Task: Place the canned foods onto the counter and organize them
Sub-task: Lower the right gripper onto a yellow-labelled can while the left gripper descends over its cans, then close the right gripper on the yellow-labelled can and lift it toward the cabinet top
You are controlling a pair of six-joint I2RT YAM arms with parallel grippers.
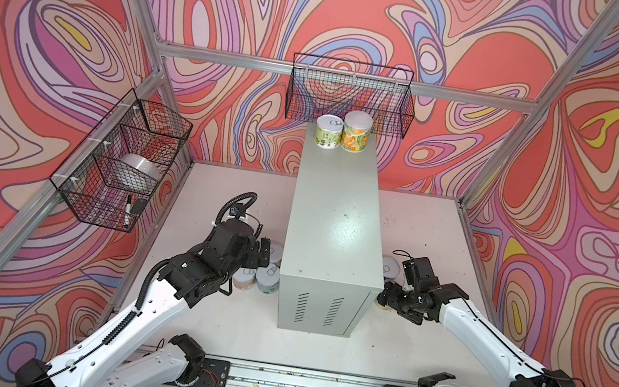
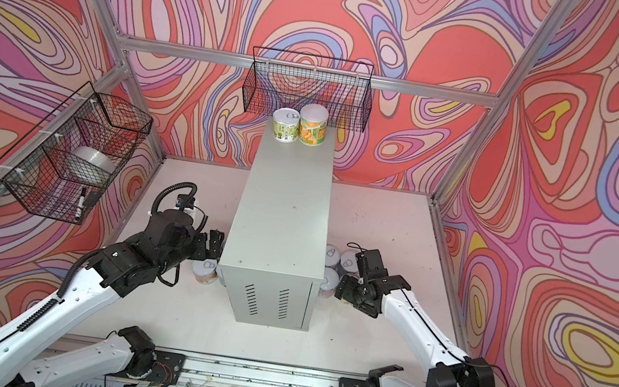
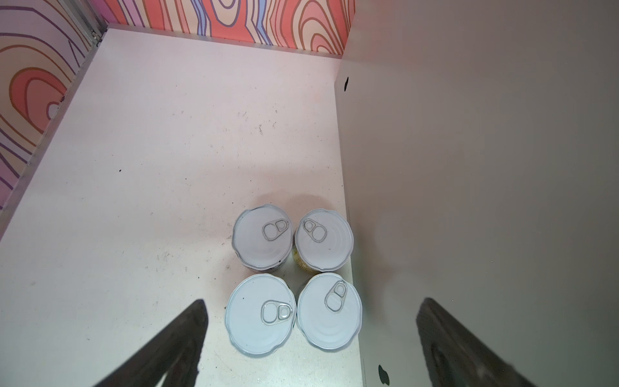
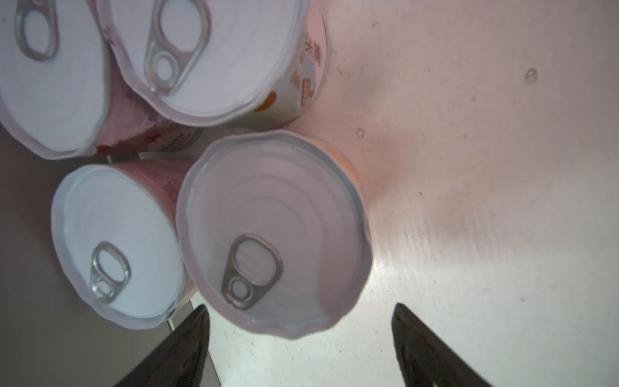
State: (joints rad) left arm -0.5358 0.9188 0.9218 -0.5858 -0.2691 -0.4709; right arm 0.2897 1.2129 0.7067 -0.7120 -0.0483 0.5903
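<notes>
The counter (image 1: 336, 224) (image 2: 281, 215) is a tall grey cabinet in mid-table. Two canned foods stand at its far end, one green-labelled (image 1: 328, 133) and one orange (image 1: 356, 131). Several cans (image 3: 260, 313) (image 3: 330, 311) (image 3: 262, 236) sit upright on the table against the counter's left side. My left gripper (image 3: 311, 338) (image 1: 264, 252) hovers open above them, holding nothing. More cans cluster at the counter's right side (image 2: 329, 282). My right gripper (image 4: 301, 335) (image 2: 347, 289) is open, low beside the nearest can (image 4: 273, 231), whose rim lies just ahead of the fingertips.
A black wire basket (image 1: 351, 94) hangs on the back wall just behind the counter's far end. Another wire basket (image 1: 123, 161) on the left wall holds a silvery tape roll (image 1: 136, 175) and a marker (image 1: 127, 210). Aluminium frame posts border the white table (image 1: 216, 188).
</notes>
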